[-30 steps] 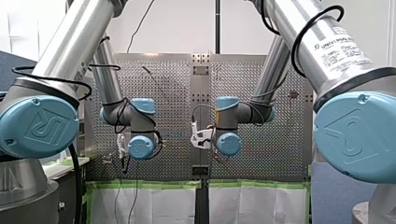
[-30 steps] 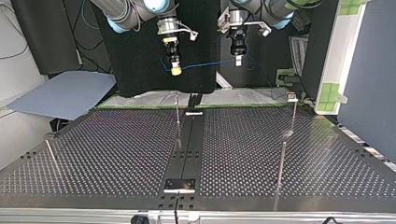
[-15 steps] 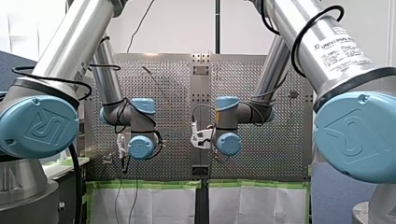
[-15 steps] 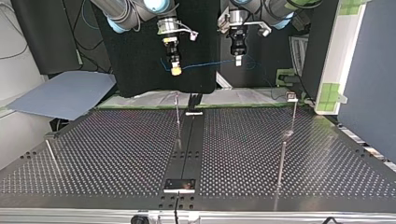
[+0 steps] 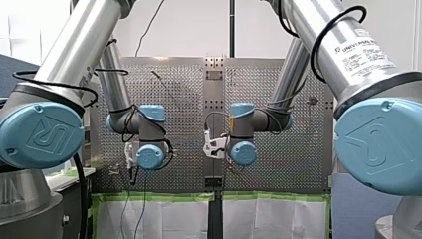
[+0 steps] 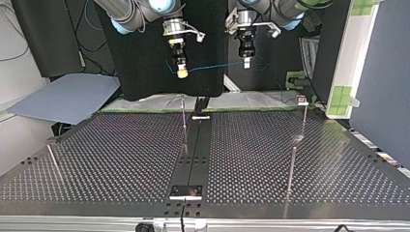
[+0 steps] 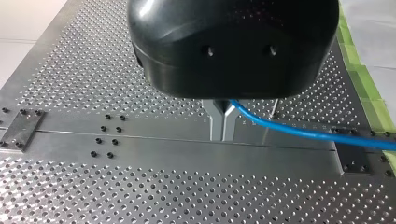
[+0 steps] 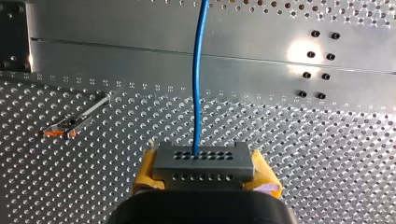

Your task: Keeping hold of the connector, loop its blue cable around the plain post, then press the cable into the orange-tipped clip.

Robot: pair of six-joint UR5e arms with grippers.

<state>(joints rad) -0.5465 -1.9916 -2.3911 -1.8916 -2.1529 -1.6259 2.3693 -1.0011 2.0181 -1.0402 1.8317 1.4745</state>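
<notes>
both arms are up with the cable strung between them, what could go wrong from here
The cable runs nearly straight from the connector in my right claw to my left claw, so spreading the arms could tug it out of the connector.
The posts are thin and several look alike; the loop might miss or catch the wrong one.

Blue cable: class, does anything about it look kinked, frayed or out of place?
Nothing stands out. The blue cable runs smoothly from the connector held in my right gripper to my left gripper, with no kink or fraying visible.
</notes>
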